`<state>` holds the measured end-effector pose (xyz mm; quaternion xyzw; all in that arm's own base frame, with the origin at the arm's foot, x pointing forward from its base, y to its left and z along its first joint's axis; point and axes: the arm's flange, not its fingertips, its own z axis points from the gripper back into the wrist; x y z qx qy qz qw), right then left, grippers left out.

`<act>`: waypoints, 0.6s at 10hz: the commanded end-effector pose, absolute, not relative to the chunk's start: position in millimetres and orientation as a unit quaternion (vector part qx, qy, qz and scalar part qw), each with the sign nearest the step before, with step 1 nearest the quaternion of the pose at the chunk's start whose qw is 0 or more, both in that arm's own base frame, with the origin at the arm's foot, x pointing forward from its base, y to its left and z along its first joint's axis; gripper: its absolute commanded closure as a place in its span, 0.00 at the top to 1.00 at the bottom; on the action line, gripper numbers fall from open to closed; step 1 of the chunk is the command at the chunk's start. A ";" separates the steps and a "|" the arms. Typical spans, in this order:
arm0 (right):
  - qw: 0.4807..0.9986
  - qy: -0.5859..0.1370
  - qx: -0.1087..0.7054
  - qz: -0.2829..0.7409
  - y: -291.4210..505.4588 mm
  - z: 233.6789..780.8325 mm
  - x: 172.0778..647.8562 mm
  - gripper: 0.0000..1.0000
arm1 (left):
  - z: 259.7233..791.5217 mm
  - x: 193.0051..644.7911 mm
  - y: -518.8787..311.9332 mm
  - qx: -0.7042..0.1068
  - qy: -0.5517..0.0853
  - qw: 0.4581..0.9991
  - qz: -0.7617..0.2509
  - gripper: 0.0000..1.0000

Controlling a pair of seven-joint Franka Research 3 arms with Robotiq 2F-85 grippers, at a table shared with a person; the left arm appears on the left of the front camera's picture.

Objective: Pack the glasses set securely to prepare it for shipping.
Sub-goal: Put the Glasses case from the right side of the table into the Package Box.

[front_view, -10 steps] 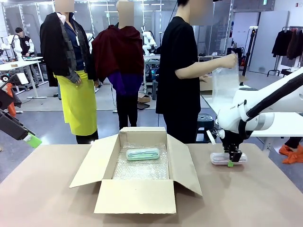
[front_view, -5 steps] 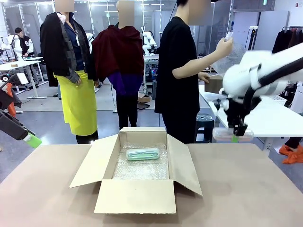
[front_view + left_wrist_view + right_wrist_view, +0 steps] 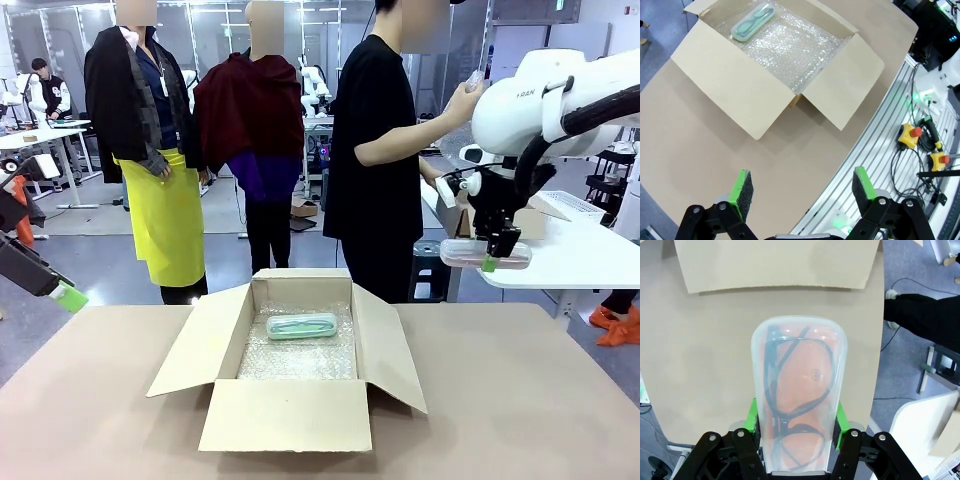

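1. In the middle of the brown table [image 3: 520, 420]: an open cardboard box [image 3: 285, 415], all four flaps spread outward, floor lined with bubble wrap [image 3: 300, 362].
2. Inside the box, toward its far wall: the mint green glasses case [image 3: 302, 325], flat on the bubble wrap, long side running along that wall, dark frames showing through the lid in the left wrist view.
3. To the right of the box and higher than its rim: the pale pink glasses case [image 3: 485, 253], in the air, clear of the table, roughly level. Shows a folded pair of dark-framed glasses through its translucent lid in the right wrist view.
4. Around that pink case: the right gripper [image 3: 490, 262], pointing down, jaws closed on the case's narrow width, one green pad pressed to each long side.
5. Well apart from the box, off to its left: the left gripper [image 3: 802, 186], looking down on the table from above. Jaws spread wide, nothing between the green pads.
6. Beyond the far side of the box: a person [image 3: 375, 150] in a black shirt, turned toward the right, one hand [image 3: 462, 100] raised and holding something clear. Cannot tell what it is, partly hidden behind the right arm.
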<state>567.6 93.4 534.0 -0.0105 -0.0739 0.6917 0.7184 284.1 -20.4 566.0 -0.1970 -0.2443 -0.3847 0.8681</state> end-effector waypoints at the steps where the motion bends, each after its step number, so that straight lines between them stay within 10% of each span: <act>1: 0.723 -0.073 0.011 0.687 129.4 542.1 572.6 0.36 | 566.4 282.6 -19.5 -0.196 -0.243 0.868 -0.387 1.00; 6: 0.705 -0.054 0.018 0.707 309.5 525.0 577.7 0.36 | 566.4 282.6 -19.5 -0.196 -0.243 0.868 -0.387 1.00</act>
